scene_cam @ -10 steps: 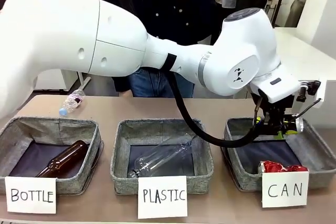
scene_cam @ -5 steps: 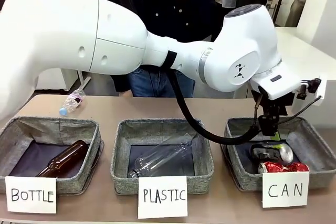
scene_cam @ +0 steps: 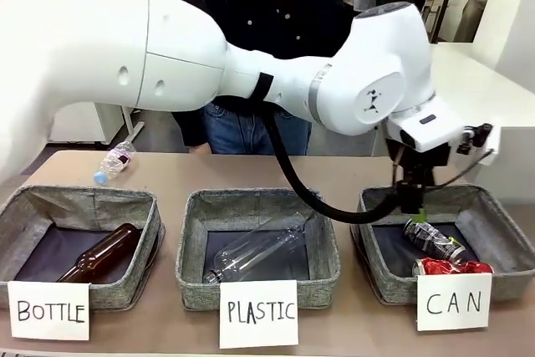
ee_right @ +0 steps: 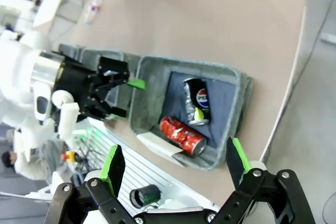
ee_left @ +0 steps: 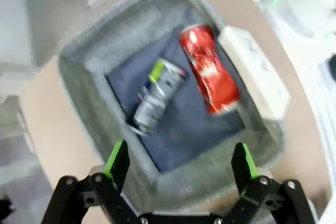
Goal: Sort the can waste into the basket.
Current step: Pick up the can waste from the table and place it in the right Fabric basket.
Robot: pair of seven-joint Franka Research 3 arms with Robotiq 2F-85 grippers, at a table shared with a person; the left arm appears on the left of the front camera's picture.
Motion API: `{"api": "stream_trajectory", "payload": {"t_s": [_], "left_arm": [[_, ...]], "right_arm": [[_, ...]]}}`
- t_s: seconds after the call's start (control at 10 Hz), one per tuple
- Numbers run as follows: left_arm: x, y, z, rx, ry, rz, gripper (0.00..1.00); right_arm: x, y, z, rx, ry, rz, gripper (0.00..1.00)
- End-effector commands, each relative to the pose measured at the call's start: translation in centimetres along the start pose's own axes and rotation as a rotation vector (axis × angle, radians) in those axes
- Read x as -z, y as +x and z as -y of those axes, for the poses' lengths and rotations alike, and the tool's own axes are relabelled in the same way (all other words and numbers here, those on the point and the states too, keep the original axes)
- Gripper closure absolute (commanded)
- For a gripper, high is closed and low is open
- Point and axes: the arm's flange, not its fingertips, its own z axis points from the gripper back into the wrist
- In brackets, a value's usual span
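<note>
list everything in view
table: 1, tan
CAN basket: 1, grey, right
PLASTIC basket: 1, grey, middle
BOTTLE basket: 1, grey, left
label cards: 3, white, fronting the baskets
red can: 1, crushed, in CAN basket
dark can: 1, black-silver, in CAN basket
brown bottle: 1, in BOTTLE basket
clear bottle: 1, in PLASTIC basket
small bottle: 1, clear, table far left
person: 1, dark top, far side
left end effector: 1, black-green, open above CAN basket
right end effector: 1, black-green, open

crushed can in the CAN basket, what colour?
Red, glossy; the crushed can shows best in the left wrist view, lying beside the dark can.
</note>
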Motion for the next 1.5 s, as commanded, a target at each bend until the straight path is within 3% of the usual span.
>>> {"api": "stream_trajectory", "payload": {"t_s": [0.0, 0.1, 0.3, 0.5, 0.6, 0.7, 0.8, 0.9, 1.0, 1.1, 1.2, 1.3, 1.4], "left_arm": [[-4.1, -3.7, 2.0, -0.141, -0.128, -0.106, 0.00], [-7.0, -6.8, 4.4, -0.239, -0.157, -0.073, 0.00], [-12.8, -12.1, 10.7, -0.405, -0.170, 0.002, 0.00], [-16.3, -18.8, 17.3, -0.674, -0.087, 0.063, 0.00], [-18.3, -22.5, 20.0, -0.810, -0.071, 0.182, 0.00], [-20.6, -26.3, 22.1, -1.032, -0.016, 0.336, 0.00], [-22.4, -28.8, 23.9, -1.096, 0.029, 0.474, 0.00], [-24.4, -31.7, 25.9, -1.201, 0.025, 0.673, 0.00], [-26.1, -34.1, 27.9, -1.234, 0.096, 0.895, 0.00], [-27.3, -36.1, 30.4, -1.165, 0.175, 1.104, 0.00], [-25.4, -33.5, 26.5, -1.193, -0.029, 0.653, 0.00], [-25.4, -33.5, 26.5, -1.193, -0.029, 0.653, 0.00], [-25.4, -33.5, 26.5, -1.193, -0.029, 0.653, 0.00]], "right_arm": [[2.9, 2.6, -2.5, -0.033, -0.116, -0.042, 0.00], [5.6, 4.7, -4.8, -0.122, -0.061, -0.072, 0.00], [11.5, 7.8, -9.6, -0.231, -0.072, -0.177, 0.00], [16.9, 8.1, -16.0, -0.321, 0.022, -0.200, 0.00], [18.9, 7.5, -19.0, -0.333, 0.080, -0.181, 0.00], [20.1, 6.9, -21.8, -0.251, 0.243, -0.166, 0.00], [20.6, 6.7, -23.3, -0.101, 0.364, -0.184, 0.00], [20.5, 7.3, -23.3, 0.116, 0.452, -0.267, 0.00], [19.9, 8.7, -21.4, 0.395, 0.567, -0.369, 0.00], [18.7, 9.3, -19.1, 0.528, 0.545, -0.290, 0.00], [17.4, 9.0, -17.0, 0.541, 0.479, -0.202, 0.00], [20.5, 7.2, -21.4, 0.147, 0.469, -0.339, 0.00], [20.5, 7.2, -21.4, 0.147, 0.469, -0.339, 0.00]]}}
